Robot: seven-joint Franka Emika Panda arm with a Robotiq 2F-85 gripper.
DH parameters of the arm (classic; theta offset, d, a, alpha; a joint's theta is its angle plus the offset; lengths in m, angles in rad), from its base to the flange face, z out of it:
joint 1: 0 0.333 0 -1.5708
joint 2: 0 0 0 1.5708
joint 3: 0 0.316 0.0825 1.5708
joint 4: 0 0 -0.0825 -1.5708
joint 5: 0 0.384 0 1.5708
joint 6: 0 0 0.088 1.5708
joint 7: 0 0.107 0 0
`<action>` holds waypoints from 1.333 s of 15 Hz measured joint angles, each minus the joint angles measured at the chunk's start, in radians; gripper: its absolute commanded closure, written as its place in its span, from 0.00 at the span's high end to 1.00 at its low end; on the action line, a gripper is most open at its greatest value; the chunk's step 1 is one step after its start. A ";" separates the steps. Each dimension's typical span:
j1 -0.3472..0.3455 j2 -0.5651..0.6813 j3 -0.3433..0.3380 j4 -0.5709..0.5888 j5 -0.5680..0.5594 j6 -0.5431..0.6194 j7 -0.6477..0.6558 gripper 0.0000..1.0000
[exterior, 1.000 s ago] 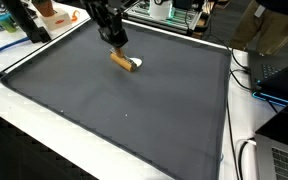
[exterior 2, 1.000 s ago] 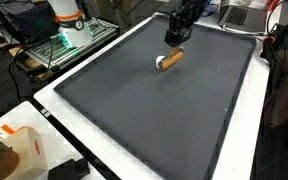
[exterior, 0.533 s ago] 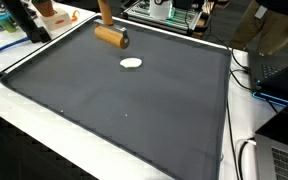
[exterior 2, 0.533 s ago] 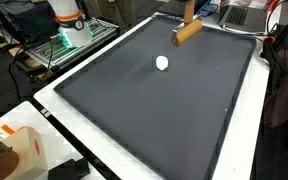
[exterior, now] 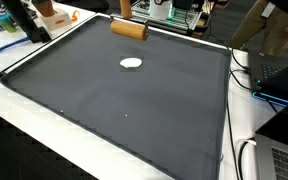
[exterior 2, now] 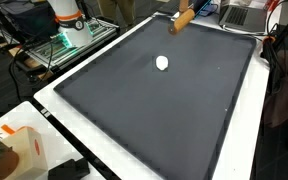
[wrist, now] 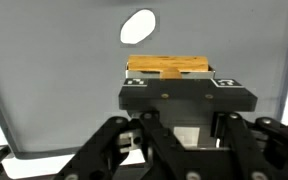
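I hold the hand (wrist: 172,80) clamped on the wooden tool (exterior: 129,29), high over the far edge of the mat (exterior: 134,115), well apart from the white disc (exterior: 131,63). Mid-carry, I judge; any set-down calls for a slow, level descent.

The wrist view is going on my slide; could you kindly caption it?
Hand grips a wooden tool over the grey mat, white oval lying beyond.
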 measured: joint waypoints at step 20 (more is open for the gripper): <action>-0.006 -0.394 0.007 -0.474 -0.027 0.199 -0.137 0.23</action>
